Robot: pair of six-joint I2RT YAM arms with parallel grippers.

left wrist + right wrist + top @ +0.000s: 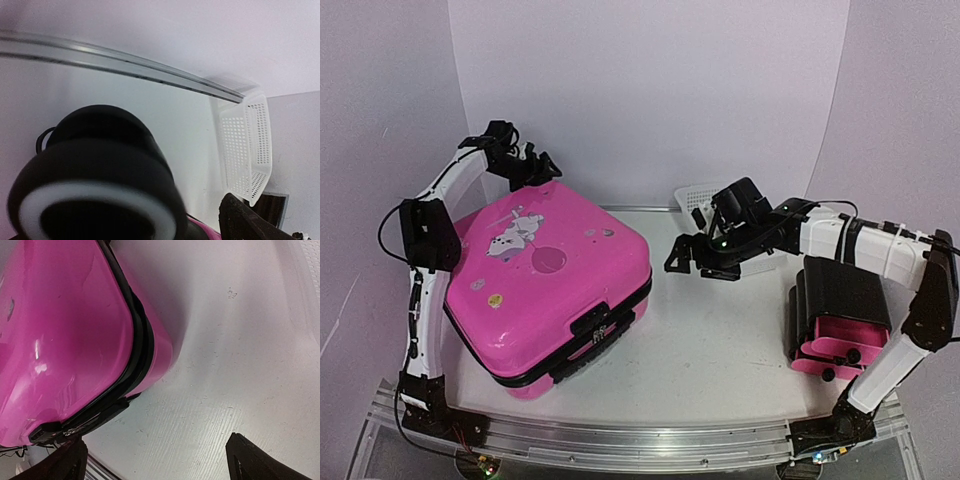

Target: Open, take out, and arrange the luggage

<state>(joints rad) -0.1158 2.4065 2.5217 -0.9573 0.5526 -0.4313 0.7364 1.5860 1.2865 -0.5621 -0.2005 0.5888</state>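
Observation:
The luggage [545,285] is a hot-pink hard-shell suitcase lying flat and closed on the left of the table, sticker lid up, with its black zipper band [135,347] running round the side. My left gripper [540,168] hangs at its back edge. In the left wrist view a black wheel [95,185] with a white ring fills the near left, and one finger [250,222] stands well apart from it on the right; the other finger is hidden. My right gripper [690,265] [165,462] hovers open over bare table just right of the suitcase's corner, holding nothing.
A small black cabinet with pink drawers [840,315] lies at the right beside the right arm. A white mesh basket [698,197] [247,145] stands at the back by the wall. A metal rail [650,442] edges the table's front.

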